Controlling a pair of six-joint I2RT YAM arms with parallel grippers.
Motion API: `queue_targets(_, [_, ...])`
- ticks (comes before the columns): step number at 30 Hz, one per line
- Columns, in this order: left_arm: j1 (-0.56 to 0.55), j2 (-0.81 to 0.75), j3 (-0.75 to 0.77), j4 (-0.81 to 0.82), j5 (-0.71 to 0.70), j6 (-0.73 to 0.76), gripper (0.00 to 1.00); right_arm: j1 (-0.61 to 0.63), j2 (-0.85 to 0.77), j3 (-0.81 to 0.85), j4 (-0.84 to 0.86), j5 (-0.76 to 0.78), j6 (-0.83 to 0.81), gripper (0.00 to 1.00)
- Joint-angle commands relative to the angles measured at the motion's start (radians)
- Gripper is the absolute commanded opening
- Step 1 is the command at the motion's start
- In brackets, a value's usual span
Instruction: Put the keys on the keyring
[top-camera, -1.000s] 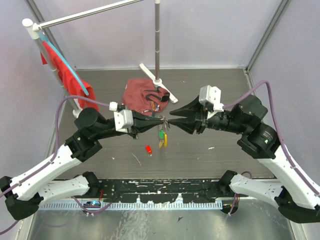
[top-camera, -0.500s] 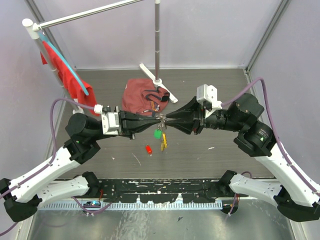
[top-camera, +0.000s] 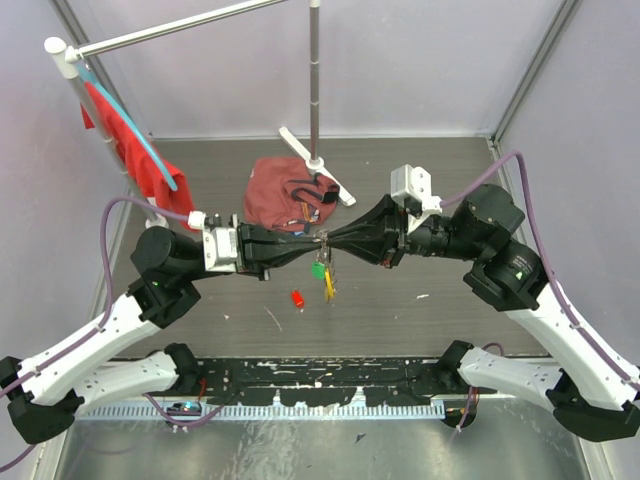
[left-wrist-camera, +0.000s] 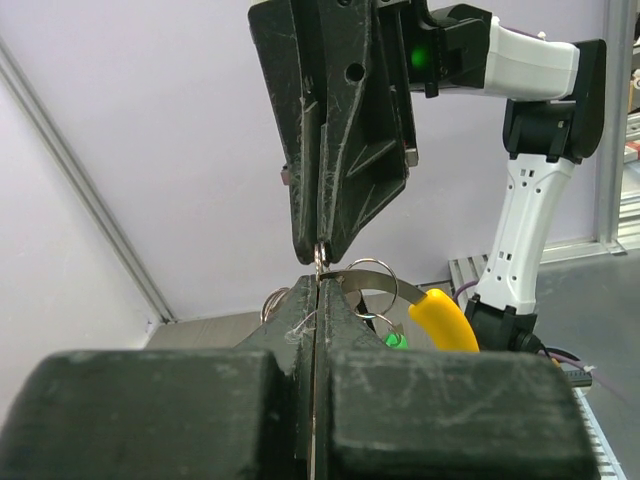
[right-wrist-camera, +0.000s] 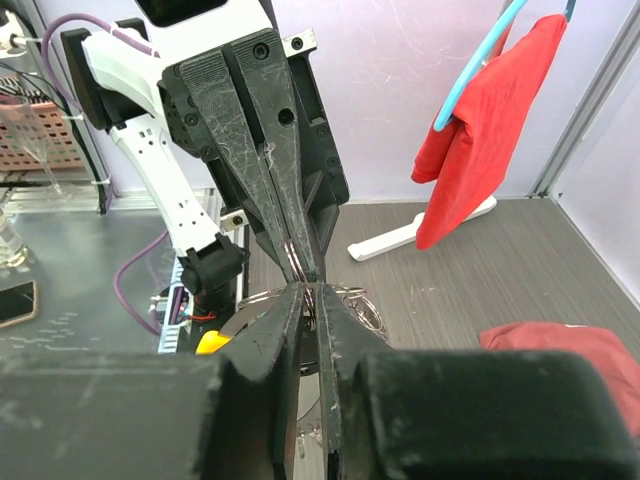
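Note:
Both grippers meet tip to tip above the middle of the table. My left gripper (top-camera: 318, 240) is shut on the thin silvery keyring (top-camera: 325, 241), whose wire loops (left-wrist-camera: 366, 264) stick out beside its tips (left-wrist-camera: 318, 283). The right gripper (top-camera: 334, 240) faces it, its jaws nearly together with the ring wire (right-wrist-camera: 312, 293) pinched between the tips. A green-headed key (top-camera: 318, 269) and a yellow-headed key (top-camera: 329, 285) hang from the ring. The yellow head (left-wrist-camera: 446, 318) shows in the left wrist view. A red-headed key (top-camera: 297, 298) lies on the table below.
A maroon cloth (top-camera: 283, 190) lies behind the grippers. The metal pole stand (top-camera: 315, 90) with its white foot (top-camera: 300, 143) rises at the back centre. A red cloth (top-camera: 135, 155) hangs on a rack at the back left.
The right gripper has slid left onto the ring and its jaws have narrowed around the wire. The left arm has risen a little, still holding the ring; the hanging keys swung slightly.

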Motion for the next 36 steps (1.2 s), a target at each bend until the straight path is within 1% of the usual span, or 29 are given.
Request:
queue_targets(1, [0.0, -0.019, -0.006, 0.049, 0.011, 0.01, 0.0, 0.002, 0.008, 0.011, 0.044, -0.017, 0.019, 0.15])
queue_targets(3, [0.0, -0.019, -0.006, 0.045, 0.01, 0.013, 0.0, 0.002, 0.012, 0.017, 0.028, -0.016, 0.014, 0.13])
queue_targets(7, [0.0, -0.023, -0.008, 0.046, 0.011, 0.017, 0.0, 0.001, 0.019, 0.035, -0.009, -0.007, 0.0, 0.05])
queue_targets(10, [0.0, -0.024, -0.009, 0.046, 0.01, 0.017, 0.0, 0.002, 0.017, 0.047, -0.031, 0.01, -0.011, 0.01])
queue_targets(17, [0.0, -0.023, -0.007, 0.051, 0.01, 0.019, 0.0, 0.002, 0.028, 0.061, -0.074, 0.021, -0.023, 0.01])
queue_targets(22, [-0.001, -0.02, -0.005, 0.053, 0.012, 0.02, 0.0, 0.002, 0.048, 0.069, -0.121, 0.017, -0.044, 0.07])
queue_targets(28, [0.0, -0.021, -0.005, 0.052, 0.011, 0.021, 0.0, 0.003, 0.044, 0.079, -0.126, 0.028, -0.074, 0.22])
queue_targets(31, [0.0, -0.018, -0.005, 0.048, 0.009, 0.021, 0.0, 0.002, 0.029, 0.08, -0.102, 0.037, -0.095, 0.3])
queue_targets(33, [0.0, -0.017, -0.003, 0.042, 0.008, 0.02, 0.0, 0.002, 0.015, 0.073, -0.073, 0.038, -0.106, 0.33])
queue_targets(36, [0.0, -0.013, 0.005, 0.027, 0.01, 0.019, 0.0, 0.002, -0.005, 0.061, -0.027, 0.026, -0.124, 0.34])
